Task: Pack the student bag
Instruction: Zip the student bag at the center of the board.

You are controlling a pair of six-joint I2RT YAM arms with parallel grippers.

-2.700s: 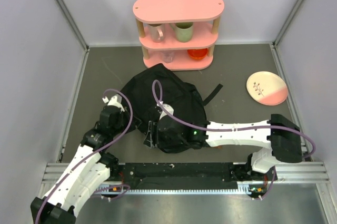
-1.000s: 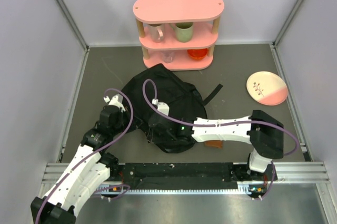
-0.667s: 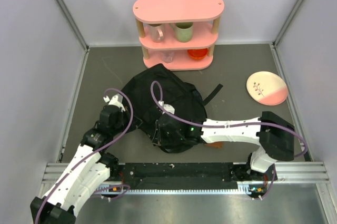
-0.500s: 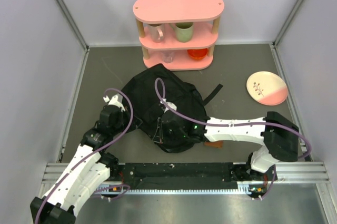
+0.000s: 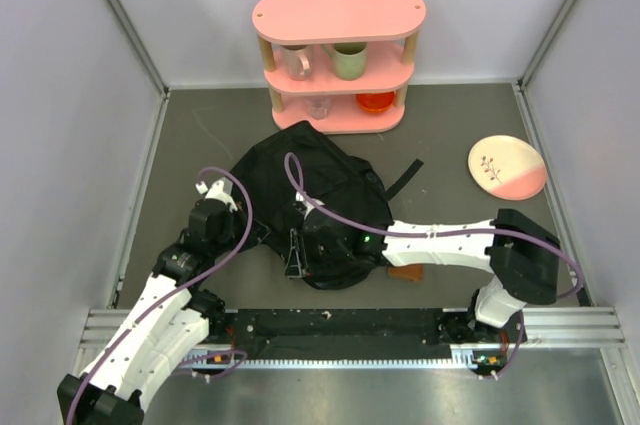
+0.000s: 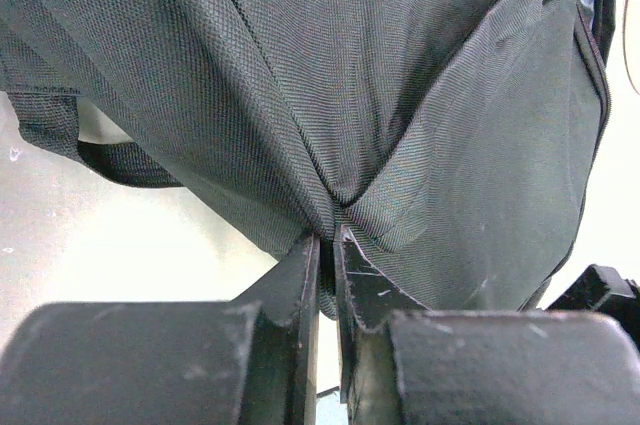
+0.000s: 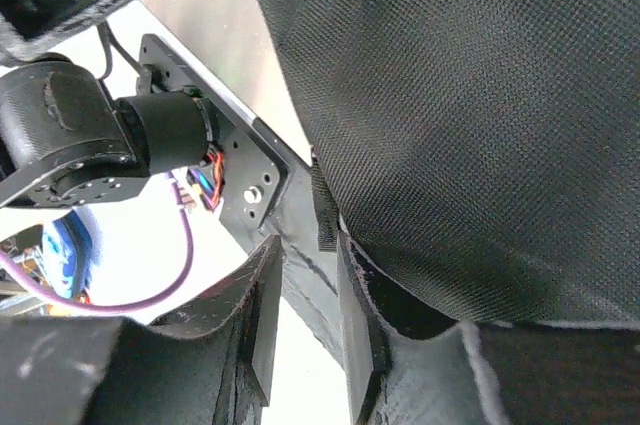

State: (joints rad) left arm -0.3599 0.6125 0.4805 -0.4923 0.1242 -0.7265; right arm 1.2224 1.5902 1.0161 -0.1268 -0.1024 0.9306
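On table (image 5: 460, 225), student bag (image 5: 345, 185) (black) pinched by left gripper (image 6: 328, 242).

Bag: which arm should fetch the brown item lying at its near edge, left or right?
Right, probably. The left fingers are pinched shut on a fold of the bag, holding it. The right fingers stand apart, apparently gripping nothing, and the brown item lies on their side.

student bag (image 5: 340, 185) — black fabric, slumped mid-table, strap trailing right
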